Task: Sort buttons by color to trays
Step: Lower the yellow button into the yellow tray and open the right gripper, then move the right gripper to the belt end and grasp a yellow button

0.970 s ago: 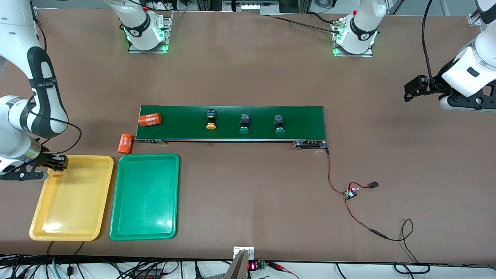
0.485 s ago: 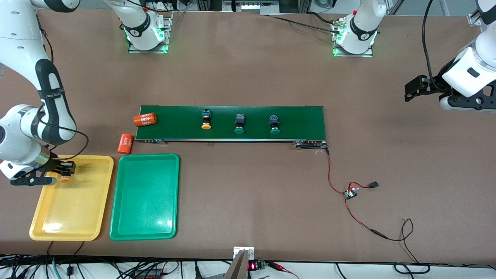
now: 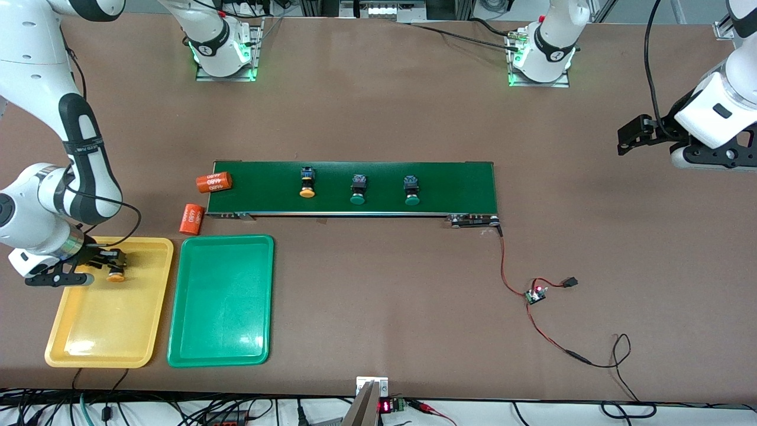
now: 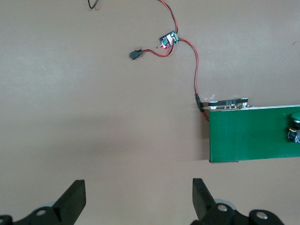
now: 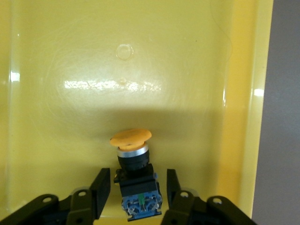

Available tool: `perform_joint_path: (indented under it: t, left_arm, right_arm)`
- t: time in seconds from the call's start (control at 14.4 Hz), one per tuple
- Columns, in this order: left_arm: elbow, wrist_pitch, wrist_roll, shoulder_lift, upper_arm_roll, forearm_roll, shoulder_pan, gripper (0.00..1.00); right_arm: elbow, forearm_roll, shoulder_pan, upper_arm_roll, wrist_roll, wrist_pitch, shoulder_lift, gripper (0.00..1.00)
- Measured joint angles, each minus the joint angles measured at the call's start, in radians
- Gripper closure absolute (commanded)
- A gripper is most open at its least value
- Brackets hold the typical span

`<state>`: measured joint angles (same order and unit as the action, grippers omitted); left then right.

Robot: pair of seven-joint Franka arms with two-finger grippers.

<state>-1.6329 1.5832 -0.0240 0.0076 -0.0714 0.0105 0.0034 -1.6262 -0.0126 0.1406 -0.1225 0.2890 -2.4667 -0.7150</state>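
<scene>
My right gripper (image 3: 111,265) is low inside the yellow tray (image 3: 100,331). Its fingers (image 5: 100,188) are open on either side of an orange-capped button (image 5: 133,154), with a gap on both sides. That button (image 3: 116,276) lies in the tray. The green tray (image 3: 222,299) beside it holds nothing. Another orange-capped button (image 3: 306,182) and two green-capped buttons (image 3: 356,189) (image 3: 411,190) ride on the dark-green belt (image 3: 461,180). My left gripper (image 3: 626,139) waits open over bare table at the left arm's end; it also shows in the left wrist view (image 4: 138,187).
One numbered orange cylinder (image 3: 214,181) hangs over the belt's end toward the right arm. Another (image 3: 191,219) lies on the table between belt and trays. A small circuit board (image 3: 536,294) with red and black wires lies nearer the front camera than the belt's other end.
My right gripper has moved farther in over the yellow tray with the orange-capped button. The belt's buttons and the cylinder have drifted toward the right arm's end.
</scene>
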Motion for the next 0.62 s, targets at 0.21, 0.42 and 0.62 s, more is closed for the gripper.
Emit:
perform_joint_path:
  t: [0.21, 0.42, 0.62]
  left_arm:
    - [0.0, 0.0, 0.0, 0.0, 0.0, 0.0, 0.0, 0.0]
    - [-0.001, 0.0, 0.0, 0.0, 0.0, 0.0, 0.0, 0.0]
    - [-0.001, 0.0, 0.0, 0.0, 0.0, 0.0, 0.0, 0.0]
  right_arm:
    - [-0.003, -0.021, -0.001, 0.037, -0.027, 0.059, 0.037, 0.0]
    - [-0.049, -0.024, -0.009, 0.113, -0.189, 0.259, 0.168, 0.0]
    - [-0.173, -0.035, -0.033, 0.18, -0.346, 0.351, 0.334, 0.0]
